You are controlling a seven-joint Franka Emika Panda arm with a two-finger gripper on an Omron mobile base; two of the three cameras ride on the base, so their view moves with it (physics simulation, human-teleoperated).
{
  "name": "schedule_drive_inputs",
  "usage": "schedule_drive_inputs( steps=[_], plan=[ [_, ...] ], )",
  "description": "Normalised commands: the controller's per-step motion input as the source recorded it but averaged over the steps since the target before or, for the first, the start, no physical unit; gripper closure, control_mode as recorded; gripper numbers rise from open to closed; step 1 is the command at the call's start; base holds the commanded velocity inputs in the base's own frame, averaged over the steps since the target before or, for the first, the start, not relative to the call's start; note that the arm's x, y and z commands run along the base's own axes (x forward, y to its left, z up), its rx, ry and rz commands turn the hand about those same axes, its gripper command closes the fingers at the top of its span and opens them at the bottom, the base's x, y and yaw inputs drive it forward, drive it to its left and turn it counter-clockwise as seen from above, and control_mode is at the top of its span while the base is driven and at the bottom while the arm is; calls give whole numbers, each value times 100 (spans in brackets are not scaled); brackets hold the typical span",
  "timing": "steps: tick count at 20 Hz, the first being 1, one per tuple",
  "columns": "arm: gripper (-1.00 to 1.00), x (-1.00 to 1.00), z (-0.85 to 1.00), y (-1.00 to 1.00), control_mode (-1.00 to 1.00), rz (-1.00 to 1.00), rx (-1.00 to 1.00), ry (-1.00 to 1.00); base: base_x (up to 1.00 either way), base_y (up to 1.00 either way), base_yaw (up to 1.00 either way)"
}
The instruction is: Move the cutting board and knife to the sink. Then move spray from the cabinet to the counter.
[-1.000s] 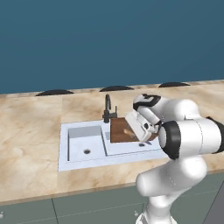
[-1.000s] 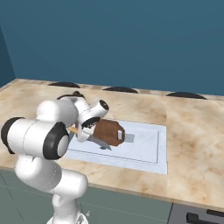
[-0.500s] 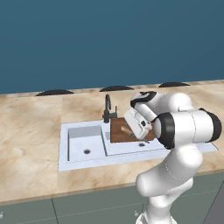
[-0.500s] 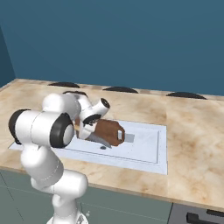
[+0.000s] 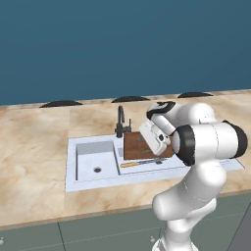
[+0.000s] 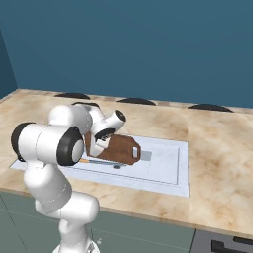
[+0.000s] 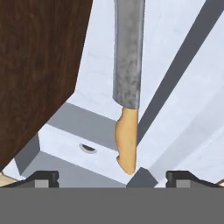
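Note:
The dark brown cutting board (image 5: 139, 147) (image 6: 118, 148) (image 7: 39, 65) leans tilted in the pale sink (image 5: 90, 152) (image 6: 163, 163). The knife (image 5: 139, 163) (image 6: 96, 161) (image 7: 128, 65) lies on the sink floor beside the board, grey blade pointing away from the hand and orange handle nearest it. My gripper (image 7: 112, 176) hovers just above the handle, open, with its fingertips (image 7: 46, 176) wide apart and nothing between them. The white hand (image 5: 156, 138) (image 6: 105, 134) hangs over the board. The spray is out of view.
A black faucet (image 5: 121, 122) stands at the sink's back edge. Beige marble counter (image 5: 34, 162) (image 6: 222, 163) surrounds the sink. Dark flat discs (image 5: 130, 99) line the back wall. A drain hole (image 7: 88, 148) sits in the basin near the knife handle.
The jaws have spread wide and let go of the knife, which now lies free on the sink floor. The arm's upper links have swung a little toward the sink.

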Motion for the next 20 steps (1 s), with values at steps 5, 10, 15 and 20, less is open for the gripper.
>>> schedule_drive_inputs(
  steps=[5,10,15,20],
  plan=[
    [-100,-15,9,0,-100,0,0,-9,0,0,0],
    [-100,-43,43,-11,-100,-1,3,-17,0,0,0],
    [-100,-36,50,-25,-100,0,3,-18,0,0,0],
    [-100,-52,87,-15,-100,4,1,-13,0,0,0]
  ],
)
